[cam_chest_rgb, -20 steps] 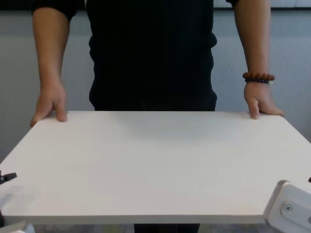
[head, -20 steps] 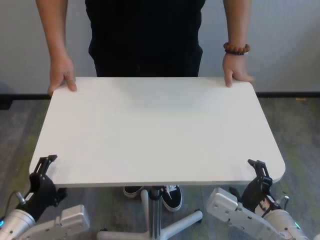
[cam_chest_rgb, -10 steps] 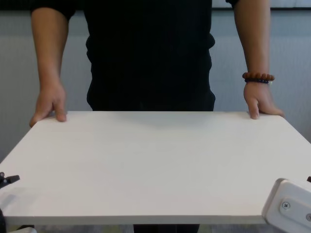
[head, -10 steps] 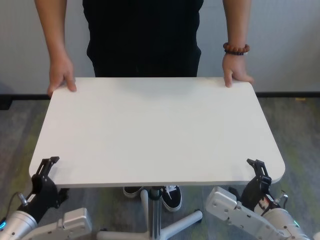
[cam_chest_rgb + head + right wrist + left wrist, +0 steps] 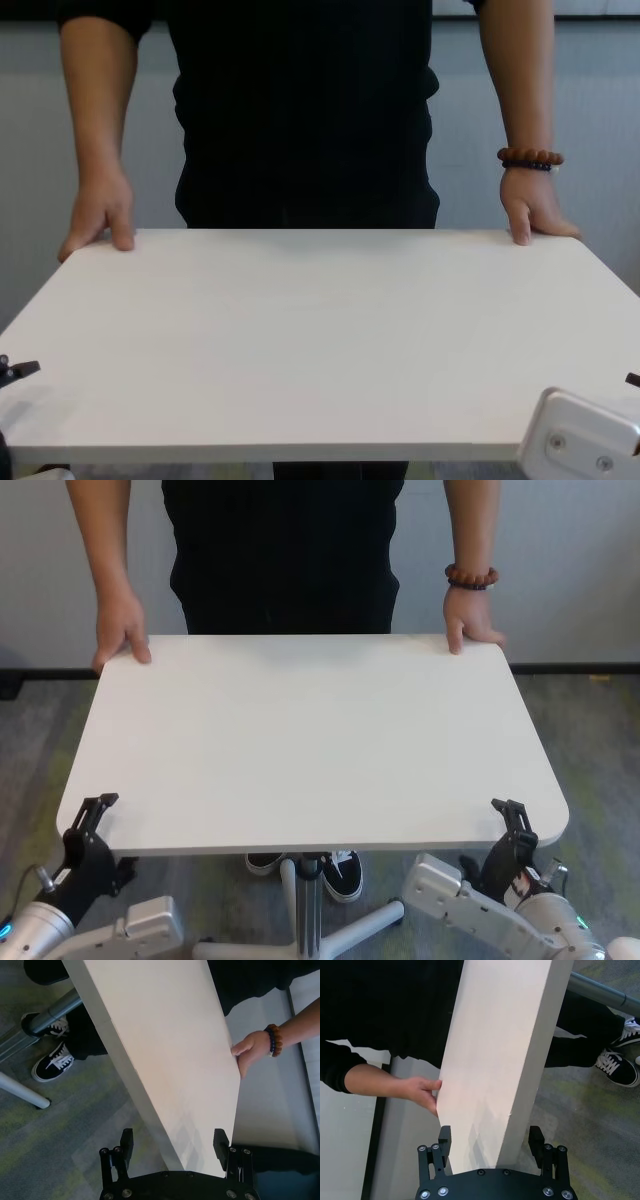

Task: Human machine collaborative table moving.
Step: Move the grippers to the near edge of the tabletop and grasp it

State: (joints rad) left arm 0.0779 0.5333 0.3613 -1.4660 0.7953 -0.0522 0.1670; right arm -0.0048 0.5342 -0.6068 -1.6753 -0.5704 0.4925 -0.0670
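Note:
The white table (image 5: 310,740) stands between me and the human (image 5: 285,550). The human wears black and holds the two far corners with the hands (image 5: 122,630), a bead bracelet (image 5: 471,576) on one wrist. My left gripper (image 5: 88,820) is open at the near left corner. In the left wrist view its fingers (image 5: 444,1140) stand above and below the tabletop's edge (image 5: 512,1125) with gaps. My right gripper (image 5: 515,825) is open at the near right corner, and its fingers (image 5: 220,1145) straddle the thin edge (image 5: 150,1110) the same way.
Under the top run the metal centre pole (image 5: 308,880) and white base legs (image 5: 360,930). The human's black sneakers (image 5: 342,872) show beside the pole. Grey-green carpet (image 5: 600,760) lies around, with a pale wall (image 5: 560,560) and dark skirting behind the human.
The table, the human and my right arm have shifted slightly to the left. Both grippers stay open around the near edge.

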